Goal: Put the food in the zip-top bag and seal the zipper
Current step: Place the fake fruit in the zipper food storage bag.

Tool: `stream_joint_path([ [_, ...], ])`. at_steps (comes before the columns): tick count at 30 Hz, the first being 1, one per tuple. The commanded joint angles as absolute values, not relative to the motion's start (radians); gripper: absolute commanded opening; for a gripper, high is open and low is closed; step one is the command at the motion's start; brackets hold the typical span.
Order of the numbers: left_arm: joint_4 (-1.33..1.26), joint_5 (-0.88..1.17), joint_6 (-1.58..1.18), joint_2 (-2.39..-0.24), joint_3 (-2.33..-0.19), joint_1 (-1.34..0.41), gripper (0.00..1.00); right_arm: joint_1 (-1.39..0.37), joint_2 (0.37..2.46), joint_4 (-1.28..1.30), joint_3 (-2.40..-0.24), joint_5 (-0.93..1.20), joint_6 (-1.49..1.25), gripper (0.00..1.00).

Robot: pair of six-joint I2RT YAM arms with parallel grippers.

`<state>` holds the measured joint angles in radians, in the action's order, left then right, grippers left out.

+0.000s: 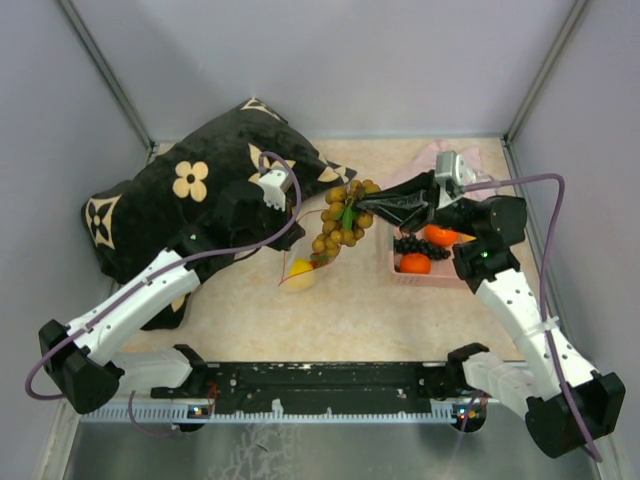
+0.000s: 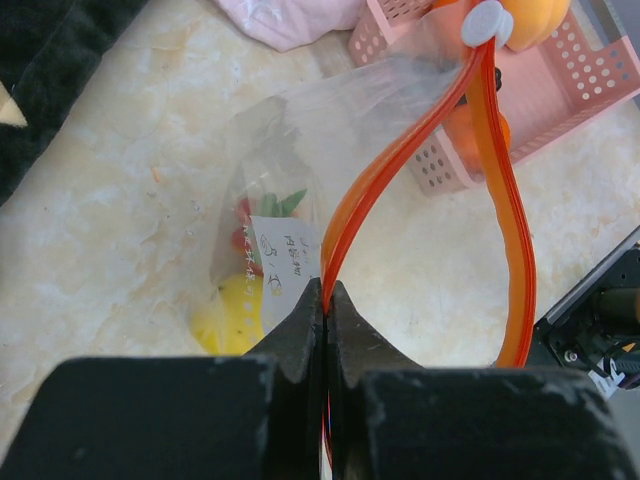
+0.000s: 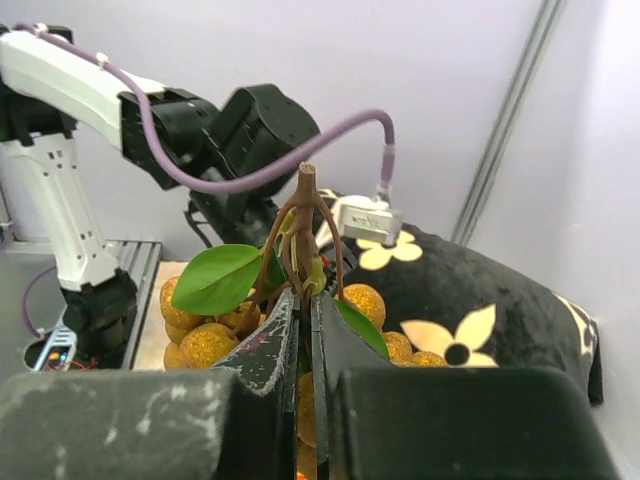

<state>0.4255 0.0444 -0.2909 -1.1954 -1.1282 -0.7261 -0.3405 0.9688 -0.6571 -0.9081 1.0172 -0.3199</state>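
My left gripper (image 2: 327, 292) is shut on the orange-red zipper (image 2: 372, 180) of the clear zip-top bag (image 2: 300, 130), whose mouth hangs open in a loop. Inside the bag lie a yellow lemon (image 2: 235, 315) and a strawberry (image 2: 243, 240). In the top view the left gripper (image 1: 296, 212) holds the bag above the lemon (image 1: 300, 272). My right gripper (image 1: 364, 211) is shut on the stem of the brownish-green grape bunch (image 1: 340, 226) and holds it in the air beside the bag's mouth. In the right wrist view (image 3: 308, 300) the grape bunch (image 3: 200, 340) hangs around the fingers.
A pink basket (image 1: 432, 278) at the right holds orange fruits (image 1: 440, 236) and dark grapes (image 1: 420, 247). A black flowered pillow (image 1: 190, 195) lies at the back left, behind the left arm. A pale pink cloth (image 1: 445, 155) lies behind the basket.
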Motion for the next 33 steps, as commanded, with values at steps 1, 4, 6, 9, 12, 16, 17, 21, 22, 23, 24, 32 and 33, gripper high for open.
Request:
stream_joint_path([
  [1, 0.407, 0.059, -0.296, -1.205, -1.132, -0.721, 0.0, -0.381, 0.968, -0.813, -0.962, 1.021, -0.403, 0.0],
  [4, 0.407, 0.067, -0.299, -1.205, -1.132, -0.721, 0.0, -0.423, 0.999, -0.893, -0.944, 1.014, -0.444, 0.0],
  [6, 0.406, 0.07, -0.299, -1.204, -1.131, -0.721, 0.0, -0.454, 1.031, -0.947, -0.932, 1.004, -0.467, 0.0],
  [9, 0.406, 0.073, -0.301, -1.203, -1.132, -0.721, 0.0, -0.476, 1.074, -1.023, -0.904, 0.99, -0.506, 0.0],
  [12, 0.404, 0.072, -0.302, -1.199, -1.13, -0.721, 0.0, -0.477, 1.118, -1.12, -0.857, 0.973, -0.567, 0.0],
  [16, 0.401, 0.055, -0.305, -1.19, -1.127, -0.721, 0.0, -0.478, 1.167, -1.204, -0.814, 0.977, -0.641, 0.0],
  [17, 0.4, 0.049, -0.306, -1.189, -1.127, -0.721, 0.0, -0.477, 1.172, -1.211, -0.801, 0.975, -0.642, 0.0],
  [21, 0.395, 0.045, -0.308, -1.177, -1.124, -0.721, 0.0, -0.477, 1.175, -1.103, -0.767, 0.962, -0.561, 0.0],
  [22, 0.393, 0.047, -0.307, -1.176, -1.122, -0.721, 0.0, -0.477, 1.171, -1.073, -0.76, 0.953, -0.531, 0.0],
  [23, 0.393, 0.05, -0.306, -1.175, -1.122, -0.721, 0.0, -0.477, 1.166, -1.04, -0.753, 0.94, -0.495, 0.0],
  [24, 0.393, 0.05, -0.304, -1.175, -1.123, -0.721, 0.0, -0.476, 1.159, -1.001, -0.748, 0.925, -0.459, 0.0],
  [32, 0.39, 0.09, -0.298, -1.173, -1.123, -0.721, 0.0, -0.473, 1.158, -0.919, -0.733, 0.835, -0.312, 0.0],
  [33, 0.39, 0.093, -0.298, -1.173, -1.124, -0.721, 0.0, -0.472, 1.159, -0.916, -0.732, 0.828, -0.299, 0.0],
])
